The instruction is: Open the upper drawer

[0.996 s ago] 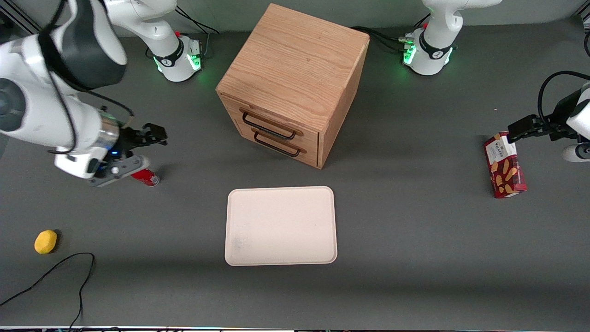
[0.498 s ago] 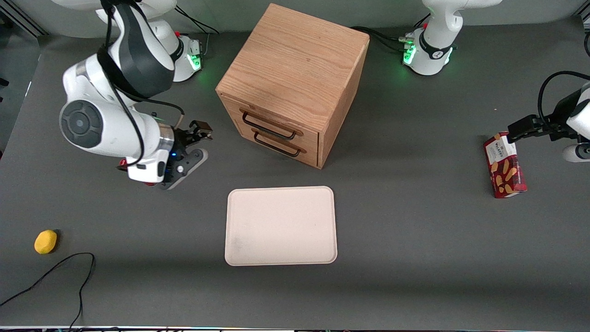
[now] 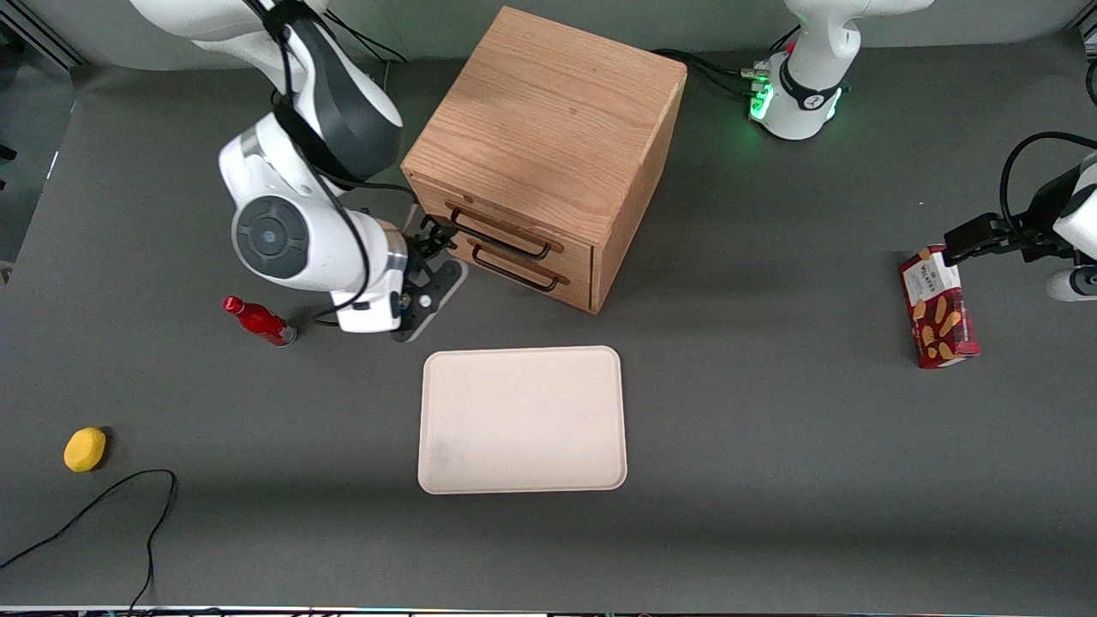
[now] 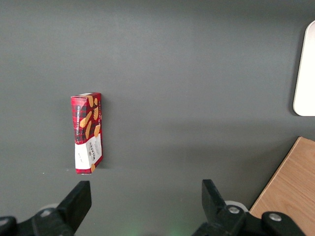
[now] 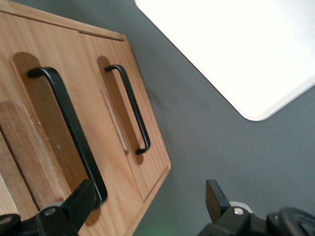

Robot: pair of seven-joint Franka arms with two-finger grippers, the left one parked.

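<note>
The oak cabinet (image 3: 548,128) stands at the table's middle, its two drawers shut. The upper drawer (image 3: 514,224) has a thin black bar handle (image 3: 501,236); the lower drawer's handle (image 3: 518,272) sits below it. My right gripper (image 3: 433,236) is open and empty, in front of the cabinet at the end of the upper handle that lies toward the working arm's side. In the right wrist view the gripper (image 5: 147,196) shows with one finger (image 5: 81,201) right beside the end of the upper handle (image 5: 64,123). The lower handle (image 5: 133,110) is a little way off.
A pale tray (image 3: 523,420) lies nearer the front camera than the cabinet, also in the right wrist view (image 5: 236,54). A red bottle (image 3: 257,320) lies beside my arm. A yellow object (image 3: 85,449) and a black cable (image 3: 103,506) lie near the front edge. A red biscuit box (image 3: 938,308) lies toward the parked arm's end.
My right arm has swung from the working arm's end of the table to the cabinet's front. The gripper now sits at the upper handle's end. The red bottle is uncovered.
</note>
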